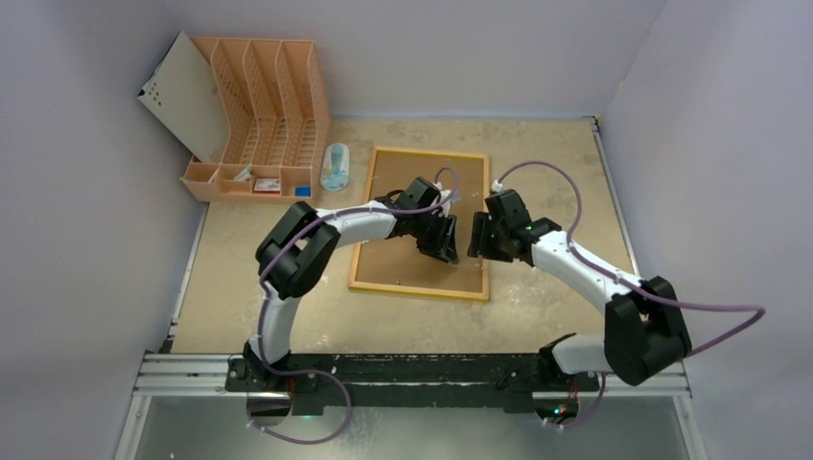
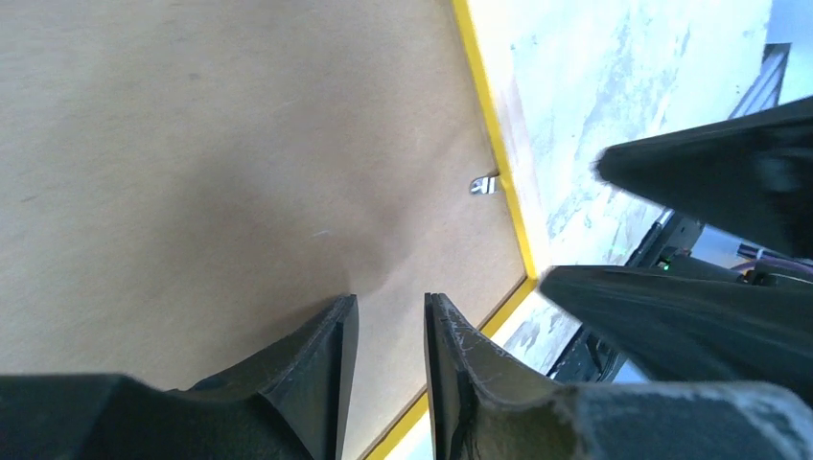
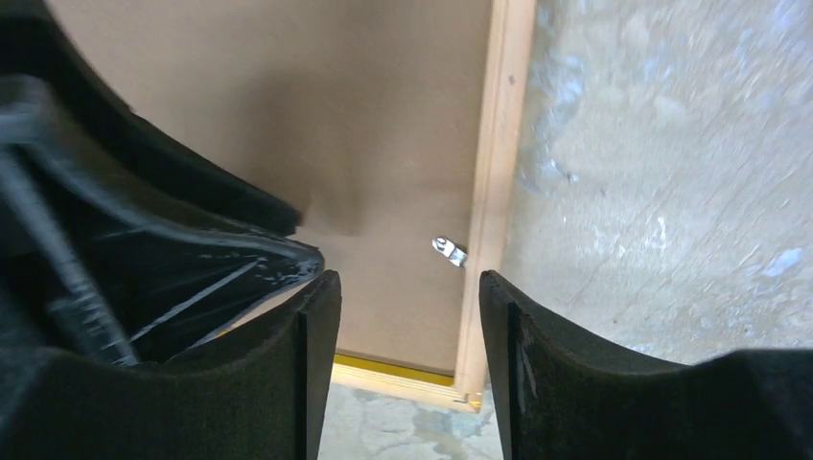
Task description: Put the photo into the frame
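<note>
The frame (image 1: pixel 427 151) lies face down on the table, with the brown backing board (image 1: pixel 398 225) filling it. Its yellow rim (image 2: pixel 489 105) shows in the left wrist view and its wooden edge (image 3: pixel 499 144) in the right wrist view. The photo's print is not in view. My left gripper (image 1: pixel 443 240) (image 2: pixel 388 302) is over the board near the frame's right side, jaws slightly apart and empty. My right gripper (image 1: pixel 476 240) (image 3: pixel 407 278) faces it over the frame's right edge, open and empty. A small metal tab (image 2: pixel 484 184) (image 3: pixel 448 251) sits on that edge.
An orange slotted file rack (image 1: pixel 268 115) stands at the back left with a thin white sheet (image 1: pixel 182 96) leaning on it; I cannot tell whether that is the photo. A small blue-green packet (image 1: pixel 336 166) lies beside the rack. Walls close in on three sides.
</note>
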Available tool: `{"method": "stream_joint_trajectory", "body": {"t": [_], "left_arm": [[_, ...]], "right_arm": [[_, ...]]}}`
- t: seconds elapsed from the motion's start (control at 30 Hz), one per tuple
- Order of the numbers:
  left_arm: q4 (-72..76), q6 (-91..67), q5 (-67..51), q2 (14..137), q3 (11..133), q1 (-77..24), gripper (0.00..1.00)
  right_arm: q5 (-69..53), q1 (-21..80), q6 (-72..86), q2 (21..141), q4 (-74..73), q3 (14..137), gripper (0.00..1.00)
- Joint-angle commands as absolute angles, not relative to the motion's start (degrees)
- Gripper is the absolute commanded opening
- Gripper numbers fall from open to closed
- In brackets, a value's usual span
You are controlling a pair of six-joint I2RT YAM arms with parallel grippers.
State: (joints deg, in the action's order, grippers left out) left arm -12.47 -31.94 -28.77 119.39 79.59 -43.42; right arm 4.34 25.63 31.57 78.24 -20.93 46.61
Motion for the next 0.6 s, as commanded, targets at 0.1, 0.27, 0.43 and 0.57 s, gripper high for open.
{"method": "stream_joint_trajectory", "body": {"t": [0.1,0.27,0.43,0.57], "left_arm": [[-17.98,-30.54,-25.81,111.72,81.35,-36.89,0.41],[-24.59,-30.49,-16.35,107.80,80.77,-30.21,0.47],[-28.09,-26.05,-7.75,104.52,78.99,-25.29,0.56],[-29.13,-22.56,-2.87,104.13,78.78,-24.65,0.68]], "right_arm": [[11.29,25.60,35.44,77.68,-19.10,55.89,0.61],[16.45,24.45,35.91,88.51,-20.28,68.51,0.64],[20.17,22.26,37.14,103.38,-24.94,83.30,0.65],[21.37,20.70,36.52,112.69,-26.09,90.79,0.65]]}}
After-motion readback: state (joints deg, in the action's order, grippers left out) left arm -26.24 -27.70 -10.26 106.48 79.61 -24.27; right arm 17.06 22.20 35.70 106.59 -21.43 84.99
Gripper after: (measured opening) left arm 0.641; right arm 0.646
